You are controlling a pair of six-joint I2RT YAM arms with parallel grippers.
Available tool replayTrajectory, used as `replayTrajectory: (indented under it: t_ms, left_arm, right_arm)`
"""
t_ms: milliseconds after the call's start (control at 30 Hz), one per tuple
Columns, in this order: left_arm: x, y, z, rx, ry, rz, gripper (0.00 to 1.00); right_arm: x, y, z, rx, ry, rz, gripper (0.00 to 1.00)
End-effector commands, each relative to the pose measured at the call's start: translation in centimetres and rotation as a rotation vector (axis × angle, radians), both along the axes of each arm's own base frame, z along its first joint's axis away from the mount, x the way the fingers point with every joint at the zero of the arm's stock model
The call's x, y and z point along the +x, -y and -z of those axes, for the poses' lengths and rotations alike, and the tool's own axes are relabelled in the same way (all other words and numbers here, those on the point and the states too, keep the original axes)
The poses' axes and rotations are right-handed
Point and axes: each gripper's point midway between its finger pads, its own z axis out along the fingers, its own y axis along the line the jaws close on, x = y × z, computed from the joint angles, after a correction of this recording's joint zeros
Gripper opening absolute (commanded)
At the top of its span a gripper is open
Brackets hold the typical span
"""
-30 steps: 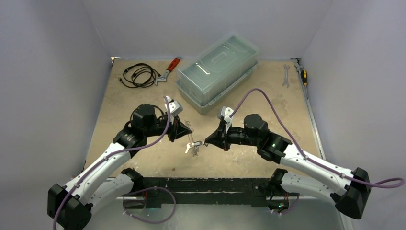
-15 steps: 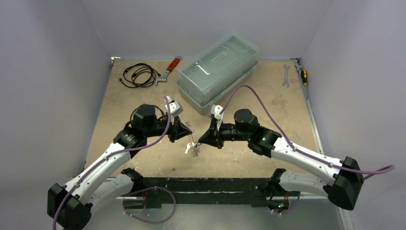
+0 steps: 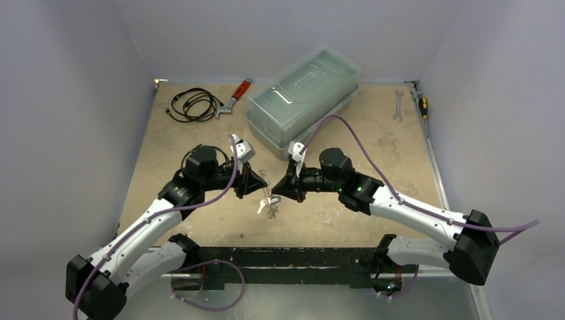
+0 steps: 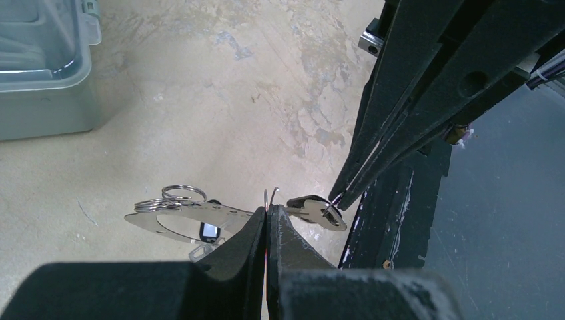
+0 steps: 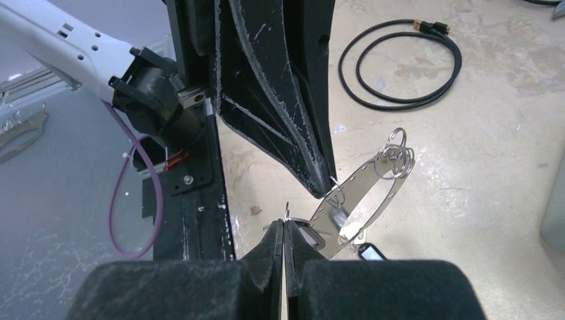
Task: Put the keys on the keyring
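The keyring (image 4: pixel 174 222) is a thin pale oval band with small holes, hanging above the table; it also shows in the right wrist view (image 5: pixel 365 189). My left gripper (image 4: pixel 266 208) is shut on a small wire ring on that band, at centre table in the top view (image 3: pixel 261 191). My right gripper (image 5: pixel 285 225) (image 3: pixel 274 194) is shut on the little ring of a silver key (image 4: pixel 313 209), tip to tip with the left gripper. Other keys (image 3: pixel 268 208) dangle below the band, one with a dark tag (image 5: pixel 370 252).
A clear lidded plastic box (image 3: pixel 303 100) stands behind the grippers. A black cable coil (image 3: pixel 193 104) and a red-handled wrench (image 3: pixel 234 97) lie at the back left. A spanner (image 3: pixel 398 105) and a screwdriver (image 3: pixel 422 104) lie at the back right. The black base rail (image 3: pixel 286 257) runs along the near edge.
My right arm has moved left with the key, closing the gap until its tip meets the left gripper and the keyring. The left arm and keyring have stayed put.
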Motion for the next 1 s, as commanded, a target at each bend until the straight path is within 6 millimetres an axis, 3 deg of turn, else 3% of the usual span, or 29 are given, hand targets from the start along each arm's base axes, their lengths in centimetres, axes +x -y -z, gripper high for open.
replayTrajectory:
  t_ms: [0, 567, 967]
  left_arm:
    - [0.1, 0.4, -1.4, -0.035, 0.055, 0.015, 0.0]
    - [-0.1, 0.6, -1.3, -0.031, 0.052, 0.021, 0.0]
    - [-0.1, 0.6, -1.2, -0.029, 0.053, 0.021, 0.0]
  right_arm:
    - [1.4, -0.9, -3.4, 0.082, 0.069, 0.023, 0.0]
    - [3.5, -0.4, -2.4, 0.07, 0.026, 0.101, 0.0]
    - [3.4, -0.5, -1.5, 0.065, -0.012, 0.083, 0.0]
